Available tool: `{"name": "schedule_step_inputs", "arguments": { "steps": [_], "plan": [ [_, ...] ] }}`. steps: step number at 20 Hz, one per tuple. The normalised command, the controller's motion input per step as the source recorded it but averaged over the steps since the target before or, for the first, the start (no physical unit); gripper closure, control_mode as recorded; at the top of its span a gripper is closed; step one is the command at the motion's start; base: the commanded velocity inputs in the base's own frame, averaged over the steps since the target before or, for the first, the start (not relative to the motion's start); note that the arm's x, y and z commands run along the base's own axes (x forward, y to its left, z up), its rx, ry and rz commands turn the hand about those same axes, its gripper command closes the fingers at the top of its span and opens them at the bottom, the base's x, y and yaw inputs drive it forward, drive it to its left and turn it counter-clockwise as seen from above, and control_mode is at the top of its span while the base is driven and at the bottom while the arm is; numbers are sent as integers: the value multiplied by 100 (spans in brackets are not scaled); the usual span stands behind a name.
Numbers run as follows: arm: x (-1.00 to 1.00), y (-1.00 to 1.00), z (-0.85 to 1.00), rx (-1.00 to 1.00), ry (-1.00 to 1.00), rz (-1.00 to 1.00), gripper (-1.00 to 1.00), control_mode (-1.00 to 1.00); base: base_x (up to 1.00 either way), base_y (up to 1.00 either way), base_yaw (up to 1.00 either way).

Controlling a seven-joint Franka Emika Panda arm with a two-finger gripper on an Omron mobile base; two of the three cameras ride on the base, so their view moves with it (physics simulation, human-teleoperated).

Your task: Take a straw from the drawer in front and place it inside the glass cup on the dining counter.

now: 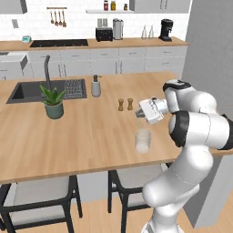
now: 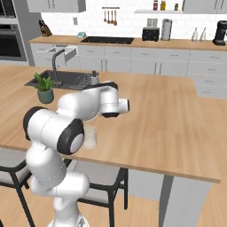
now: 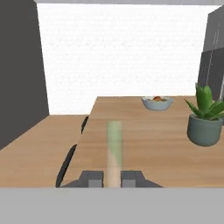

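The white arm rises from the near edge of the table [image 1: 82, 136] beside the chairs [image 1: 41, 200], folds at a high elbow and reaches forward with the wrist turned sideways, so the hand lies roughly level over the wood top. In the left base view the claw [image 1: 138, 113] points toward the left, hanging just above the glass cup [image 1: 143, 140].

In the hand view the two dark fingertips [image 3: 91, 178] stand close on either side of a pale stick, the straw [image 3: 114, 151]. The claw is pinching it at its lower end, and the straw runs straight out from the tips, pale greenish toward its far end. In the left base view the straw's faint shape drops from the claw toward the cup's mouth; whether its tip is already inside the rim I cannot tell.

The glass cup stands upright on the table near its front edge, right of centre, directly below the claw. In the right base view it sits partly hidden behind the arm's forearm [image 2: 91, 137].

Beyond the cup are two small brown shakers [image 1: 125, 104], then a grey pump bottle [image 1: 96, 86] by the dark sink [image 1: 32, 91]. A potted plant [image 1: 54, 103] stands well to the left of the cup.
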Motion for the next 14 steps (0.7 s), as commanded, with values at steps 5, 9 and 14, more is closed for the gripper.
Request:
{"name": "schedule_step_inputs", "arguments": {
  "steps": [5,9,14],
  "plan": [
    [0,0,-18,0,-9,6,100,-100,0,0,0],
    [-7,0,-17,1,-6,2,100,-100,0,0,0],
    [-70,2,-6,6,-6,0,100,-100,0,0,0]
  ]
}}
